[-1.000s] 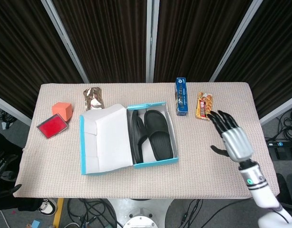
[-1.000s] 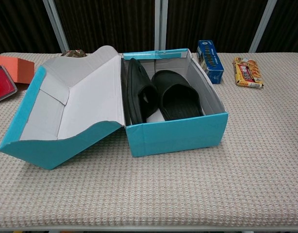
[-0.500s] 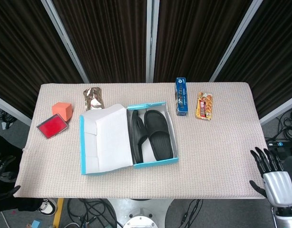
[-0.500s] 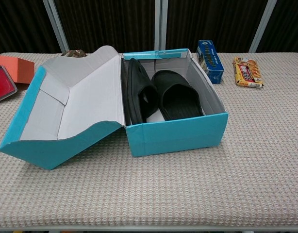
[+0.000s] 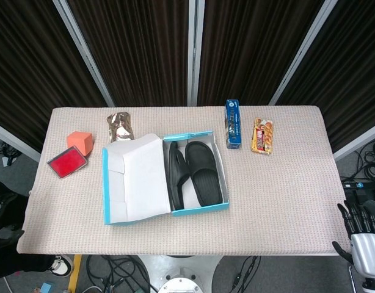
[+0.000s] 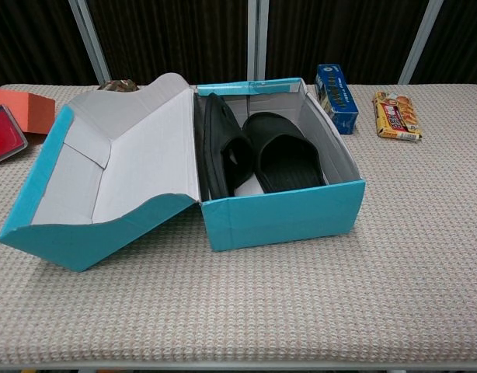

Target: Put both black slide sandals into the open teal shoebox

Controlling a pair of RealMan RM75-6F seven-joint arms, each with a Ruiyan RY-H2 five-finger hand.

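The open teal shoebox [image 5: 200,210] [image 6: 281,214] stands mid-table with its white-lined lid [image 5: 135,180] folded out to the left. Both black slide sandals lie inside it. One sandal [image 5: 176,174] [image 6: 221,155] stands on its side against the lid-side wall, and the other sandal [image 5: 204,173] [image 6: 285,155] lies flat beside it. My right hand [image 5: 363,238] hangs past the table's near right corner, fingers spread and holding nothing. My left hand [image 5: 0,217] is only a dark shape at the lower left edge, left of the table. The chest view shows neither hand.
A blue carton [image 5: 233,124] and a snack pack [image 5: 262,135] lie at the back right. At the back left are a foil packet [image 5: 120,127], an orange block [image 5: 80,141] and a red tray [image 5: 66,163].
My right hand has drawn back from above the table's right side to beside its near right corner. The left hand has barely moved. Box and sandals have not moved.
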